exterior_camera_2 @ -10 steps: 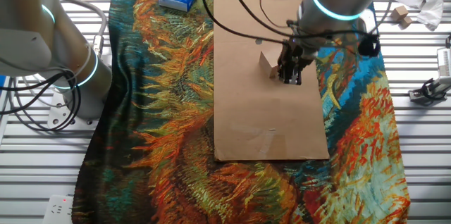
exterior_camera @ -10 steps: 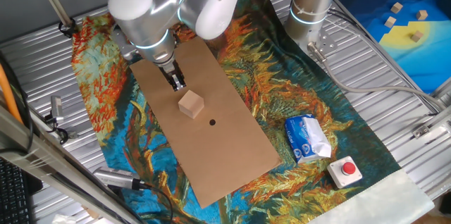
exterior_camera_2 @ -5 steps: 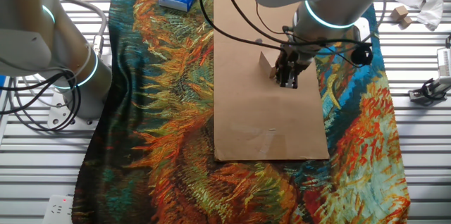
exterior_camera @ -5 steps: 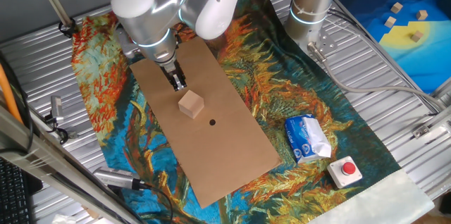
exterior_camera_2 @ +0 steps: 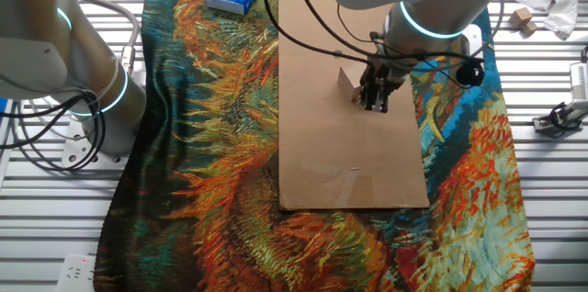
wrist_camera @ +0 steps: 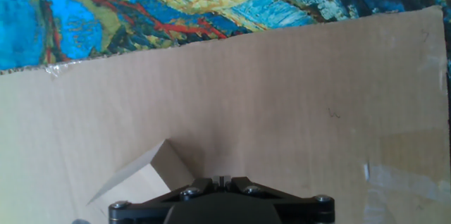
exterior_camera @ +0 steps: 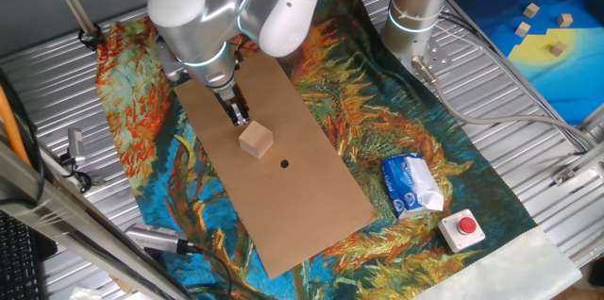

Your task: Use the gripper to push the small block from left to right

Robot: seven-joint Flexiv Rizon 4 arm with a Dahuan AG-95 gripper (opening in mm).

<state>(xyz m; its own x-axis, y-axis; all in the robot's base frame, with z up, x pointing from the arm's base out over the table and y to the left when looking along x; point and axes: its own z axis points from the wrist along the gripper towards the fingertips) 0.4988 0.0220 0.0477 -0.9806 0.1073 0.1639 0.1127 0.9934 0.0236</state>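
Observation:
The small block (exterior_camera: 255,139) is a light-tan wooden cube lying on a brown cardboard sheet (exterior_camera: 311,196). My gripper (exterior_camera: 239,116) points down at the cardboard just up-left of the block, its black fingers pressed together with nothing between them. In the other fixed view the gripper (exterior_camera_2: 374,104) stands right beside the block (exterior_camera_2: 349,85), which it partly hides. The hand view shows the block (wrist_camera: 144,178) at the lower left, next to the shut gripper (wrist_camera: 222,179). Whether the tip touches the block cannot be told.
A black dot (exterior_camera: 284,162) marks the cardboard just right of the block. A white-and-blue carton (exterior_camera: 411,185) and a red button (exterior_camera: 464,228) lie on the patterned cloth at the right. A second arm column (exterior_camera: 420,3) stands at the back.
The gripper has crept a little closer to the block. The block has not moved.

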